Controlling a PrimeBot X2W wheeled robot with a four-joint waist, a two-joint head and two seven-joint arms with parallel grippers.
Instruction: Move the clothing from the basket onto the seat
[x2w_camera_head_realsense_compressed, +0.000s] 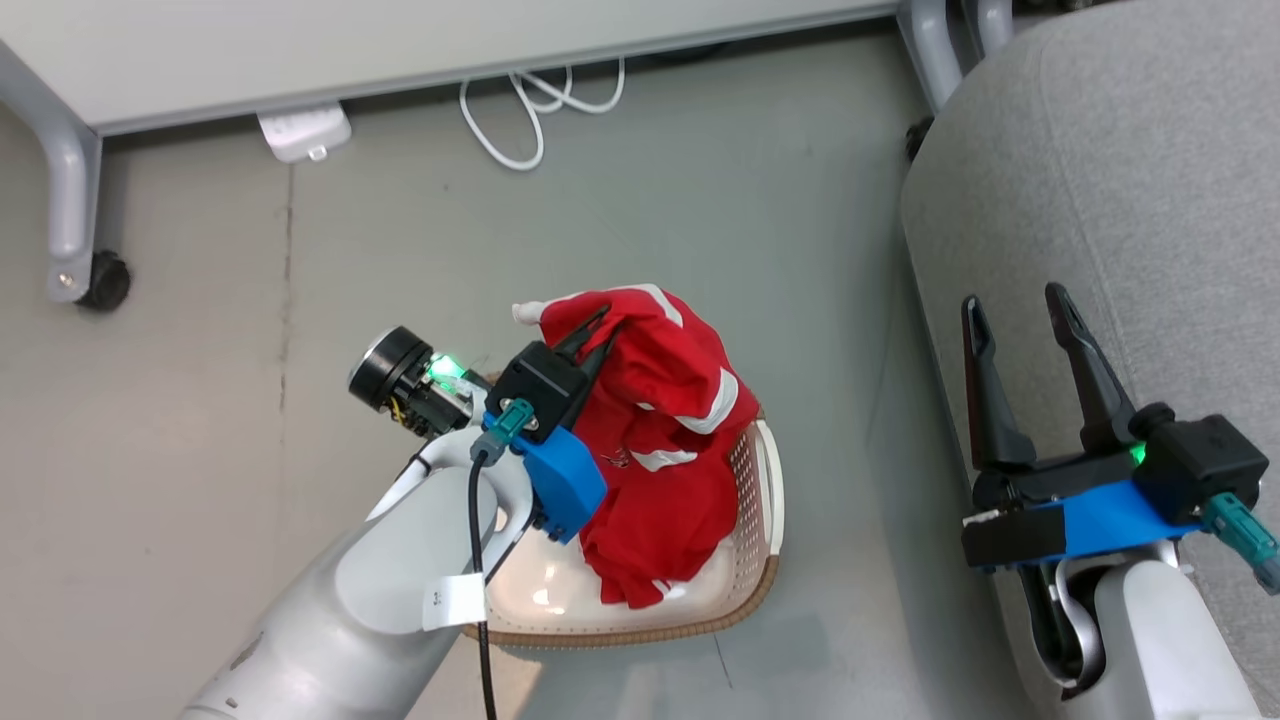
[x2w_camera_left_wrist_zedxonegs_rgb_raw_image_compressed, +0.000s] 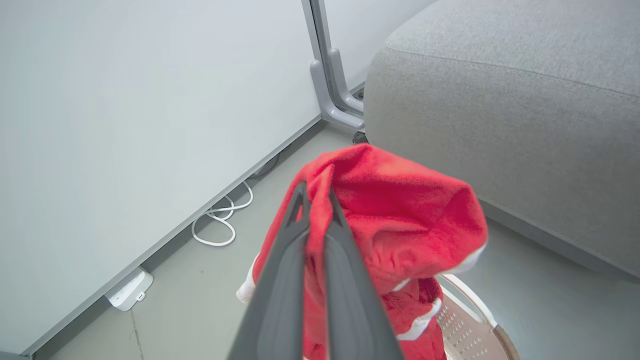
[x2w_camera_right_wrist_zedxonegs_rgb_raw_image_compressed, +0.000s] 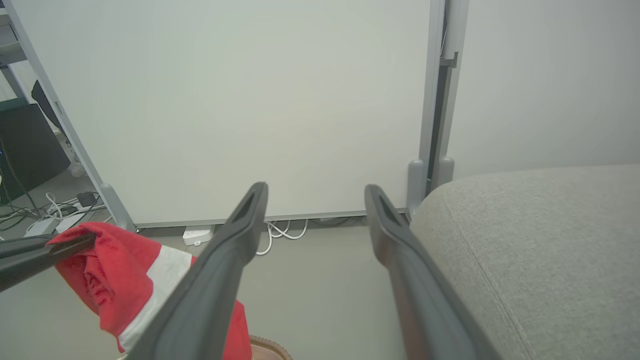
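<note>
The red clothing (x2w_camera_head_realsense_compressed: 665, 430) with white stripes hangs above the cream basket (x2w_camera_head_realsense_compressed: 755, 560) on the floor, its lower folds still reaching into the basket. My left gripper (x2w_camera_head_realsense_compressed: 603, 325) is shut on the clothing's top fold; in the left wrist view the fingers (x2w_camera_left_wrist_zedxonegs_rgb_raw_image_compressed: 280, 270) pinch the red fabric (x2w_camera_left_wrist_zedxonegs_rgb_raw_image_compressed: 400, 210). My right gripper (x2w_camera_head_realsense_compressed: 1018, 312) stands open and holds nothing, at the edge of the grey seat (x2w_camera_head_realsense_compressed: 1150, 180), to the right of the basket. In the right wrist view the clothing (x2w_camera_right_wrist_zedxonegs_rgb_raw_image_compressed: 120, 280) hangs at the lower left and the seat (x2w_camera_right_wrist_zedxonegs_rgb_raw_image_compressed: 540, 240) lies at the right.
A white panel on grey legs with a castor (x2w_camera_head_realsense_compressed: 105, 280) stands along the far side. A white cable (x2w_camera_head_realsense_compressed: 540, 110) and a power strip (x2w_camera_head_realsense_compressed: 303, 130) lie on the floor beneath it. Bare grey floor (x2w_camera_head_realsense_compressed: 820, 250) separates the basket from the seat.
</note>
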